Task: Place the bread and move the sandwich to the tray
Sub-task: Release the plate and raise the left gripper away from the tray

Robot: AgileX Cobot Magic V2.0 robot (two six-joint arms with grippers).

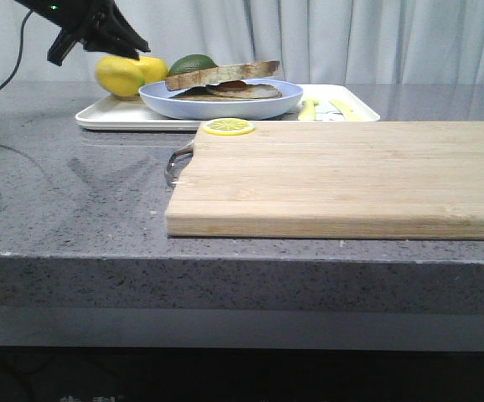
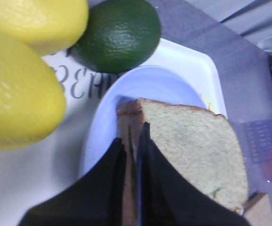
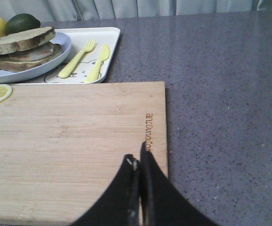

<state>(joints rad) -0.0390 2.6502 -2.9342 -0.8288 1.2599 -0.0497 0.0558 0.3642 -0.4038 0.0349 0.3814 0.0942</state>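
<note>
Altogether one sandwich [image 1: 223, 81], two lemons [image 1: 118, 75], perhaps one avocado [image 1: 192, 64]; both grippers closed, empty.

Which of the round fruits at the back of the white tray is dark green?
The dark green avocado, lying right behind the light blue plate; the two yellow lemons beside it are bright yellow.

The left gripper [image 1: 133, 46] hangs above the tray's [image 1: 100, 117] left end, with two lemons [image 1: 121, 74] directly beneath and behind it; the avocado [image 1: 193, 64] lies just to its right, behind the plate [image 1: 221, 102]; the plate sits on the tray, right of the gripper and lower, carrying the sandwich [image 1: 223, 82]; a fork [image 3: 77, 58] and a knife [image 3: 98, 62] lie on the tray's right end, well away from it; the cutting board [image 1: 342, 177] lies in front of the tray, a lemon slice [image 1: 229, 126] on its back left corner; the right gripper [image 3: 138, 162] hangs over the board's near right corner.
</note>
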